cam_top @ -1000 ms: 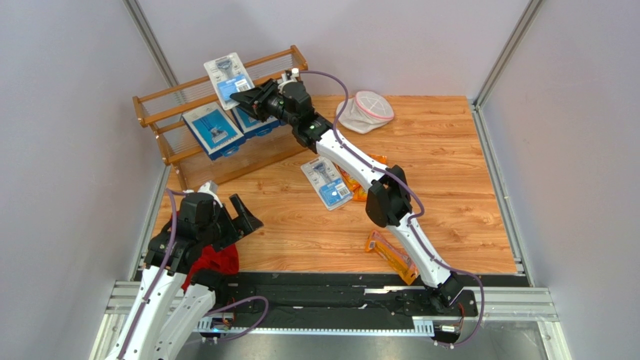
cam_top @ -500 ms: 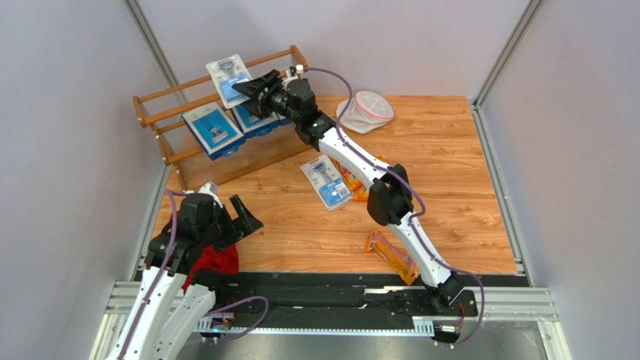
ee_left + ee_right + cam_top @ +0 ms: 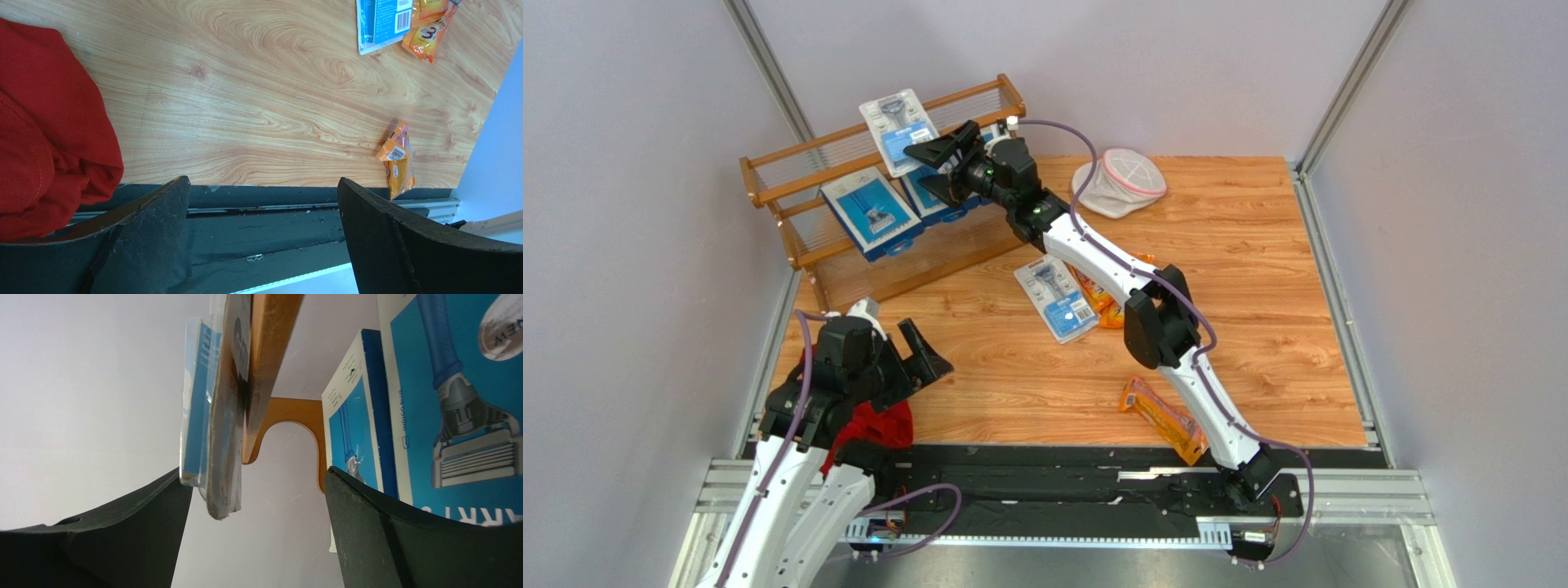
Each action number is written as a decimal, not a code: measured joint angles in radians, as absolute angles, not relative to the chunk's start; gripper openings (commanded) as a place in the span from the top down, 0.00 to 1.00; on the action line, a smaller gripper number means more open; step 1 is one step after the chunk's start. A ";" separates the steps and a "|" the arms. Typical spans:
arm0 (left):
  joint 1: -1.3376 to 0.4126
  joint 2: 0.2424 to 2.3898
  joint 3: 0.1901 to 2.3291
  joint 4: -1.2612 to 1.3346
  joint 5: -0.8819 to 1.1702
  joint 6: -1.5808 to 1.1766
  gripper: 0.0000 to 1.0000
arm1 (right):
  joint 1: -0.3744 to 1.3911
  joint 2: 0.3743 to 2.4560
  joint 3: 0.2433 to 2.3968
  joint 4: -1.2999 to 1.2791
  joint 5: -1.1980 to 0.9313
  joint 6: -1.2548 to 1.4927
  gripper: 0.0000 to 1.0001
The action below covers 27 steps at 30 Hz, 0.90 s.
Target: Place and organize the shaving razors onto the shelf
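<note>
My right pincer [image 3: 943, 150] is at the far left of the scene, at the brown wooden two-tier shelf [image 3: 751, 181] with thin rails. Its jaws stand wide apart and grip nothing. In the wrist view, the edge of 1 clear blister pack with a blue label [image 3: 897, 129] is just beside one finger, and this pack stands upright on the upper tier. On the lower tier, 3 flat blue boxes picturing a razor [image 3: 870, 208] lean side by side, so 4 packs are on the shelf. On the wooden table [image 3: 1259, 270], 1 more clear blister pack [image 3: 1057, 298] lies mid-table. Orange bags [image 3: 1100, 300] touch its right side, partly under my arm, and I cannot tell their number. 1 narrow orange bag [image 3: 1161, 417] lies at the near edge. My left pincer [image 3: 922, 349] hangs open and empty at the near left, beside 1 red cloth [image 3: 879, 429]. 1 round white pouch with pink trim [image 3: 1124, 178] lies at the far side, right of the shelf.
</note>
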<state>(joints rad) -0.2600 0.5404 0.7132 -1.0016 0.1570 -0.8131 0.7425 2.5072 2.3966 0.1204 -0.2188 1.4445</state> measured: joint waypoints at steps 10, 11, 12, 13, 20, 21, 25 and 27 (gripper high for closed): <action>-0.260 0.540 0.713 -1.001 0.157 -0.812 0.03 | 0.736 2.363 2.157 0.218 -0.245 1.435 0.16; -0.260 0.540 0.713 -1.001 0.157 -0.812 0.03 | 0.735 2.344 2.127 0.234 -0.248 1.435 0.16; -0.260 0.540 0.713 -1.001 0.157 -0.812 0.03 | 0.734 2.331 2.107 0.250 -0.252 1.435 0.16; -0.260 0.540 0.713 -1.001 0.157 -0.812 0.03 | 0.732 2.318 2.088 0.265 -0.257 1.435 0.16; -0.260 0.541 0.713 -0.999 0.157 -0.811 0.03 | 0.710 2.136 1.807 0.371 -0.297 1.416 0.16; -0.260 0.541 0.713 -0.999 0.158 -0.810 0.03 | 0.705 2.096 1.748 0.374 -0.301 1.405 0.16; -0.260 0.541 0.713 -0.997 0.160 -0.809 0.03 | 0.677 1.943 1.573 0.348 -0.316 1.322 0.16; -0.260 0.540 0.713 -0.997 0.162 -0.808 0.03 | 0.658 1.870 1.529 0.299 -0.325 1.250 0.16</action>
